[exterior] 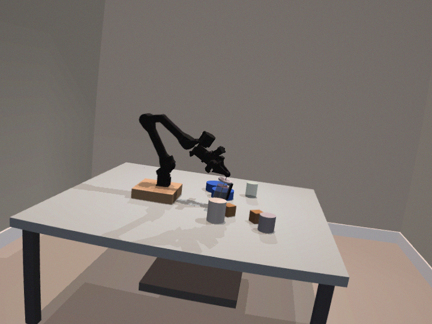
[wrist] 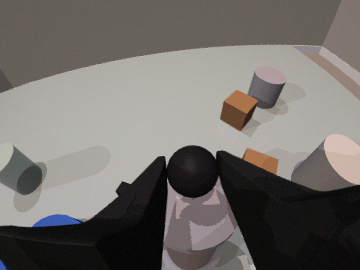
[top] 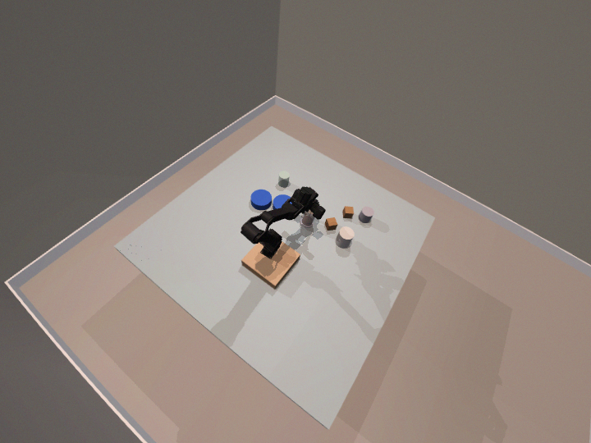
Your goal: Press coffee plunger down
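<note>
While clamped between the tool fingers, plunger knob sits atop press.

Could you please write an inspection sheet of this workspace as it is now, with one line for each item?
Surface: grey table on dark legs; the arm stands on a wooden block.
Job's things: coffee press tilted; its black knob sits low, close to the lid.
Clutter: two blue discs; two brown cubes; three short cylinders, the nearest one beside the press but apart from it.
Claw: the claw is shut on the knob, one finger at each side.
Cables: nothing seen.
Surroundings: plain grey walls, tan floor with a pale border.
</note>
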Robot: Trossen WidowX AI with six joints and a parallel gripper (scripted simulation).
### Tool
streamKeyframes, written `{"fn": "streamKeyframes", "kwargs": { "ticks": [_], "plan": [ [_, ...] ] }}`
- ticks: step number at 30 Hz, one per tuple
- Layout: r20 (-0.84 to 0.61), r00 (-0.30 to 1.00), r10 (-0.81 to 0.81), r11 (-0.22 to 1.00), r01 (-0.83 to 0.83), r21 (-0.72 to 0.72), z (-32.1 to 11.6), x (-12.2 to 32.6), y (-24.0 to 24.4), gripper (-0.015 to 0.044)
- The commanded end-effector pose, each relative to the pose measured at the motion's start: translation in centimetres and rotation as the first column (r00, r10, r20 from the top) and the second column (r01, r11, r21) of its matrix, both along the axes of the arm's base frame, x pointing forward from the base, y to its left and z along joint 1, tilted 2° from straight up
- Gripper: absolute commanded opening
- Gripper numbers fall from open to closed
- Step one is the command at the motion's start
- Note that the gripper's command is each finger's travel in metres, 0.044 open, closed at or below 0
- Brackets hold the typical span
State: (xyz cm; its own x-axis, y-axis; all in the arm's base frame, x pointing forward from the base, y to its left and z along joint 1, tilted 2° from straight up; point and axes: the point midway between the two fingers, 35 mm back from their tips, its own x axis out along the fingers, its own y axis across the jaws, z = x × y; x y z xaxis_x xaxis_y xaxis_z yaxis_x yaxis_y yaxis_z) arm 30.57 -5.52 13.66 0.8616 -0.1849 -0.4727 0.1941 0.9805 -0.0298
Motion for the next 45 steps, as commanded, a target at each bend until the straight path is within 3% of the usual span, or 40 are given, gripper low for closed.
{"fn": "streamKeyframes", "kwargs": {
  "ticks": [1,14,26,31,39,45],
  "plan": [
    [-0.015,1.000,0.003,1.000,-0.003,-0.002,-0.3,0.0,0.0,0.0119],
    [0.000,1.000,0.000,1.000,0.000,0.000,0.0,0.1,0.0,0.0119],
    [0.000,1.000,0.000,1.000,0.000,0.000,0.0,0.1,0.0,0.0434],
    [-0.001,1.000,0.000,1.000,0.000,0.000,0.6,-0.1,0.1,0.0440],
    [-0.018,1.000,-0.003,1.000,0.003,-0.001,7.7,-4.4,1.1,0.0440],
    [-0.018,1.000,-0.003,1.000,0.003,-0.001,7.8,-4.6,1.1,0.0440]
  ]
}}
